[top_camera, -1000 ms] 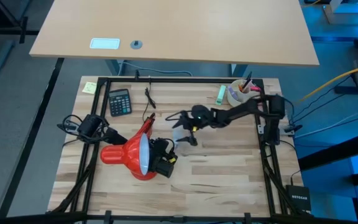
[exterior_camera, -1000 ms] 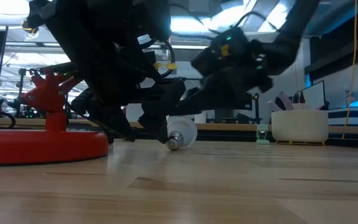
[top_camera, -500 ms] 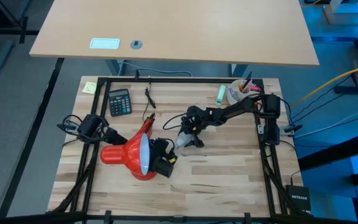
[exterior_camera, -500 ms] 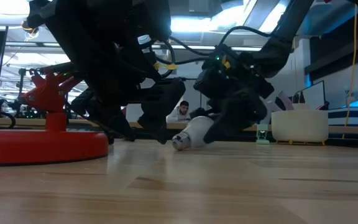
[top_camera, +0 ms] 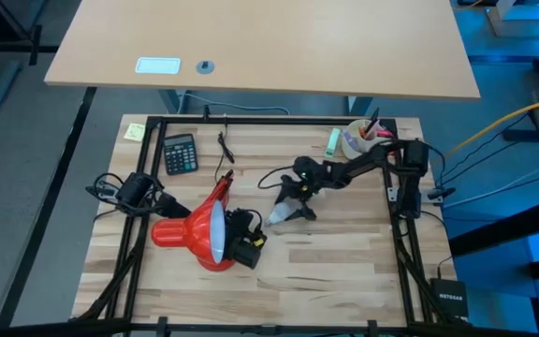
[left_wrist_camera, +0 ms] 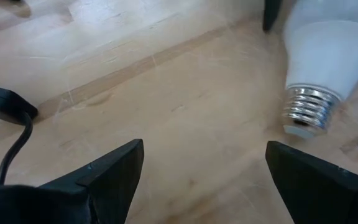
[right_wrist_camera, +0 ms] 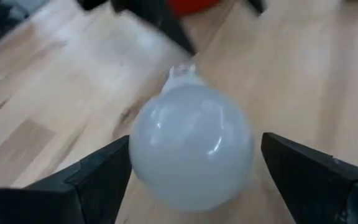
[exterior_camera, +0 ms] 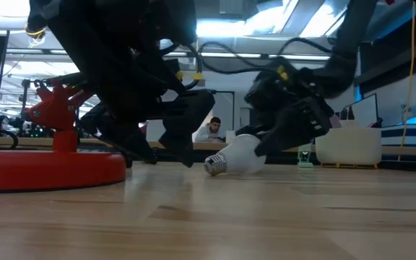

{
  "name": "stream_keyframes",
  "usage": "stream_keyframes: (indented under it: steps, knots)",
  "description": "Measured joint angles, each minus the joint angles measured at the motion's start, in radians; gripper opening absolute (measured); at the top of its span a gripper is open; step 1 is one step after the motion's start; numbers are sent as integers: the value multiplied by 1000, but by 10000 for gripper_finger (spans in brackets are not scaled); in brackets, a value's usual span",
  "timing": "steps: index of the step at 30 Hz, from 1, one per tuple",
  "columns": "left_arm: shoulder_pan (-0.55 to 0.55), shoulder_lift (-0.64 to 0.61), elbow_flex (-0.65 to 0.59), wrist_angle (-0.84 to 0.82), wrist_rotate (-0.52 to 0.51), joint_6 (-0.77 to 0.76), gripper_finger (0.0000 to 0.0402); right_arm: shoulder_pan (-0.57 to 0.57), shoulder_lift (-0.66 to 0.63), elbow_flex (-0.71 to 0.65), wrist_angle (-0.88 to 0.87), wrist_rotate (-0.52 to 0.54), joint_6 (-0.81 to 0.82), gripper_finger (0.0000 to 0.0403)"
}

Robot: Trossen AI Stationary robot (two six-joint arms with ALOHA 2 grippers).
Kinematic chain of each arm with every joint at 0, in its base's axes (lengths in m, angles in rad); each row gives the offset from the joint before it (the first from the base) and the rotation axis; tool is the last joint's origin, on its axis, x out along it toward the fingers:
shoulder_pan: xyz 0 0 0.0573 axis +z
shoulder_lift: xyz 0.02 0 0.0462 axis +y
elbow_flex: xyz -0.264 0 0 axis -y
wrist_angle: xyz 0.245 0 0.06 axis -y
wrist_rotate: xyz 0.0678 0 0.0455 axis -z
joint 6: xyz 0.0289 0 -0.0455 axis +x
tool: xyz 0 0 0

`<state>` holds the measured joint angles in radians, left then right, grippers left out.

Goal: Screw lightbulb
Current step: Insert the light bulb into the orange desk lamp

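The small white lightbulb (top_camera: pixel 277 216) lies on its side on the wooden table, and its silvery screw base (exterior_camera: pixel 214 165) points toward the red lamp. My right gripper (top_camera: pixel 288 210) is open, with one finger on either side of the bulb's glass globe (right_wrist_camera: pixel 191 146). My left gripper (top_camera: pixel 251 236) is open and empty, low over the table beside the red desk lamp's shade (top_camera: pixel 210 234). It faces the bulb's base (left_wrist_camera: pixel 306 112). The lamp's round base (exterior_camera: pixel 49 170) rests on the table. My right gripper has its fingers (right_wrist_camera: pixel 101 177) level on either side of the bulb's globe, coming from the table's right. The bulb lies on the table. I cannot tell whether either finger touches the glass.
A calculator (top_camera: pixel 180 153), a yellow note (top_camera: pixel 135 131) and a loose cable (top_camera: pixel 224 146) lie at the far left. A white cup of pens (top_camera: pixel 358 139) and a green item (top_camera: pixel 332 140) stand at the far right. A black frame (top_camera: pixel 400 243) borders the table. Bare wood lies near the front.
My right gripper has come down around the bulb and gone a little toward the table's right. The bulb has slid slightly toward the right and near edges. It lies flat as before, its base still pointing at the lamp.
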<state>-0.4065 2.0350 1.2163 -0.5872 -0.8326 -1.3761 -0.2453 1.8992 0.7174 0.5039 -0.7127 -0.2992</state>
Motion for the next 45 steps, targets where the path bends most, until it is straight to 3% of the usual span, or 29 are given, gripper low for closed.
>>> stream_keyframes:
  steps: [5,13,33,45]
  knots:
    - [0,0,0,0,0,15,328,45,2,-107,268,104,65,356]
    - [1,0,0,1,0,15,328,117,2,-121,312,284,-41,356]
    - [1,0,0,51,0,121,328,181,2,-109,308,271,-14,354]
    - [0,0,0,50,0,120,328,181,37,-107,355,222,-21,287]
